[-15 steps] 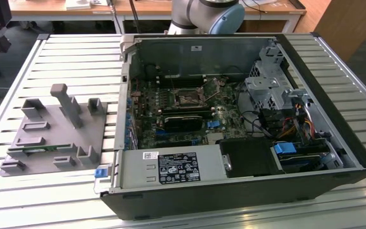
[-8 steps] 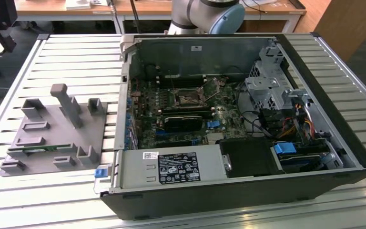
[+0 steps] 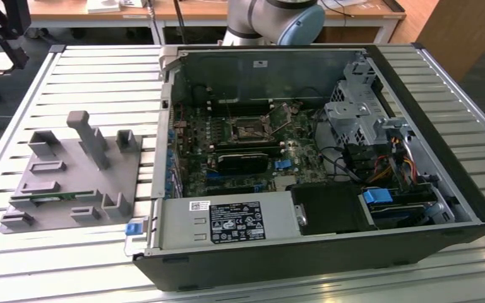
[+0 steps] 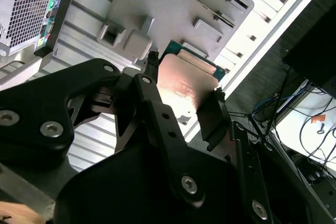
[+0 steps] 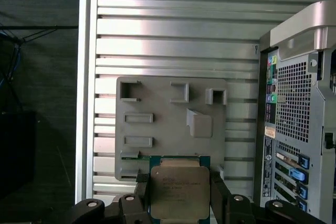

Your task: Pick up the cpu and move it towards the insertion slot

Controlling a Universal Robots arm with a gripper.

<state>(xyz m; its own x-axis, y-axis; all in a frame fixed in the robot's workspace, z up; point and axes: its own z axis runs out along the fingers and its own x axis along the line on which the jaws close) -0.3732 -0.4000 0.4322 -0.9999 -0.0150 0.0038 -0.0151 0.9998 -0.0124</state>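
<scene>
The cpu (image 5: 178,191), a flat square chip with a silvery top and a green rim, sits between my gripper's (image 5: 178,184) two black fingers (image 5: 140,181), which are shut on its opposite edges. The second wrist view shows the same grasp, with the cpu (image 4: 184,82) held in the gripper (image 4: 185,77) well above the grey fixture plate (image 4: 173,3). The insertion slot (image 3: 249,130), a square dark socket with a metal frame, lies on the green board inside the open computer case (image 3: 310,164). The arm's upper joint (image 3: 272,19) stands behind the case in the exterior view.
The grey fixture plate (image 3: 65,183) with upright posts lies on the slatted table (image 3: 99,82) at the exterior view's left of the case, with a green memory stick (image 3: 57,197) in it. The case's rear panel (image 5: 294,103) rises beside the plate (image 5: 168,124). Cables and drive bays (image 3: 369,139) crowd the case's right side.
</scene>
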